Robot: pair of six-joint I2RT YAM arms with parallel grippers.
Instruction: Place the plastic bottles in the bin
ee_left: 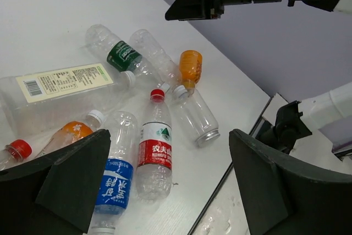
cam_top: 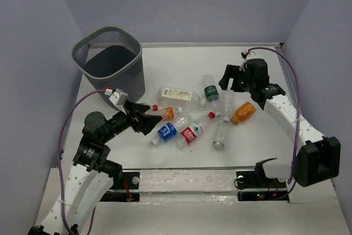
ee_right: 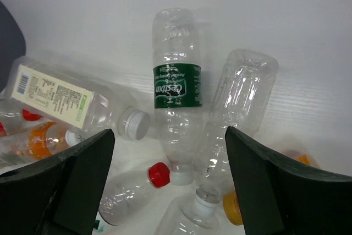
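left pincer [cam_top: 150, 118] apart, raised beside plastic bottles [cam_top: 190, 132] | right pincer [cam_top: 229, 82] apart, angled down over them

1 camera overlooks the table [cam_top: 181, 61]; 2 close wrist cameras share the bottles [ee_right: 177, 85].

Bottles [ee_left: 155, 152] between left jaws seen as clear glossy plastic, labels glossy. Table [cam_top: 181, 64] noted matt white, smooth. Bin [cam_top: 118, 81]: dark metal mesh.
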